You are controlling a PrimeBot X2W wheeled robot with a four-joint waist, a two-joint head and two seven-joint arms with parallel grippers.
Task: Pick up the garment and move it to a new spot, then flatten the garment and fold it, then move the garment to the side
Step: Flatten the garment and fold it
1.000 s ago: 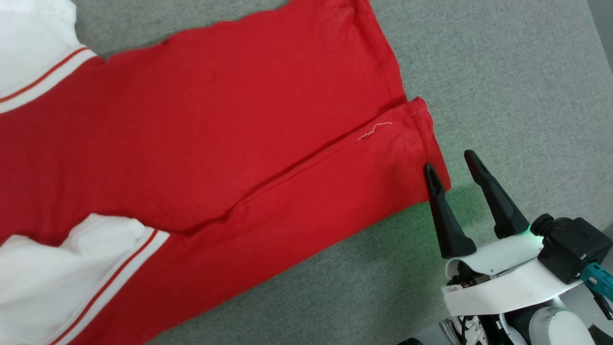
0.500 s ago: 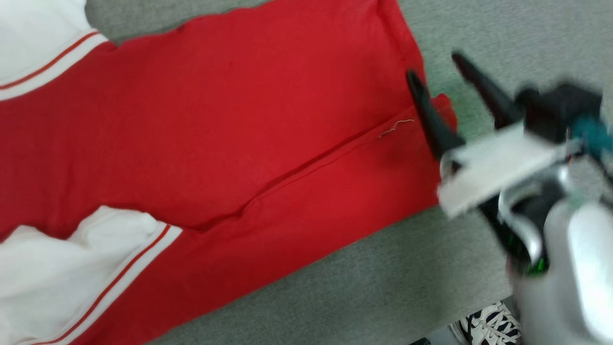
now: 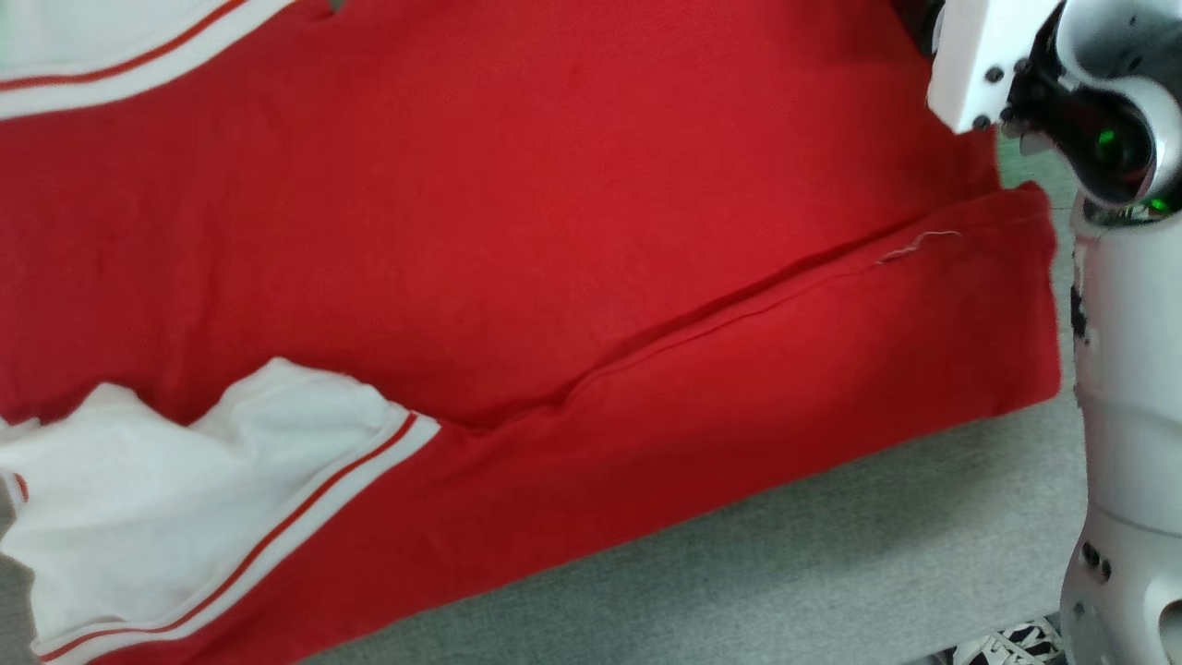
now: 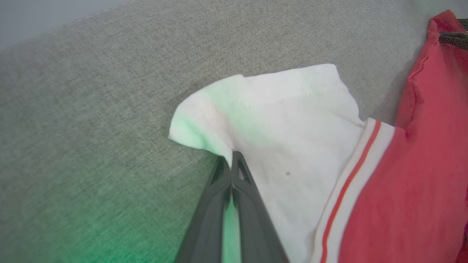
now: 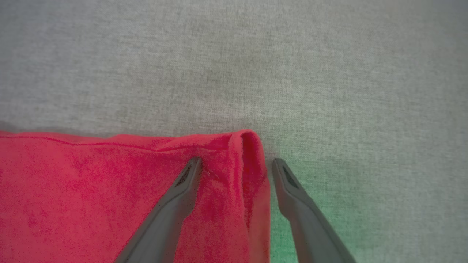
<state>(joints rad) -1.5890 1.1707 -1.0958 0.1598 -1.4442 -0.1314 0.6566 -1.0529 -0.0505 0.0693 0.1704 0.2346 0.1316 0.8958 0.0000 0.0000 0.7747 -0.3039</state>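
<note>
On grey woven fabric surface [image 3: 831, 573]: garment [image 3: 554, 185] (red jersey-knit tee, white short sleeves, white/red striped trim) lies spread and mostly flat. Strip nearest surface's front edge is lapped over along a long crease [image 3: 702, 319]. Step, IMO: fold phase, grips being taken for the next lap.

Left gripper [image 4: 232, 155]: dark fingers pressed together at edge of white sleeve [image 4: 285, 120], right where sleeve meets surface. Prob. pinching sleeve cloth, but tips hide the contact, so can't confirm.

Right gripper [image 5: 237, 160]: fingers apart, nothing held, straddling red hem corner [image 5: 245, 146]. One finger over cloth, other over bare surface.

Next move needs: right to drop onto corner and close on the hem w/o snagging surface cloth. Then both arms lift in sync and keep edge taut, else sleeve end sags or slips.

Count: 1 garment, 2 white sleeves, 1 crease, 1 loose thread [image 3: 919, 242] by hem seam, 2 grippers, 1 pale forearm [image 3: 1127, 388], 1 shoe [image 3: 1011, 642] past surface's front edge.
</note>
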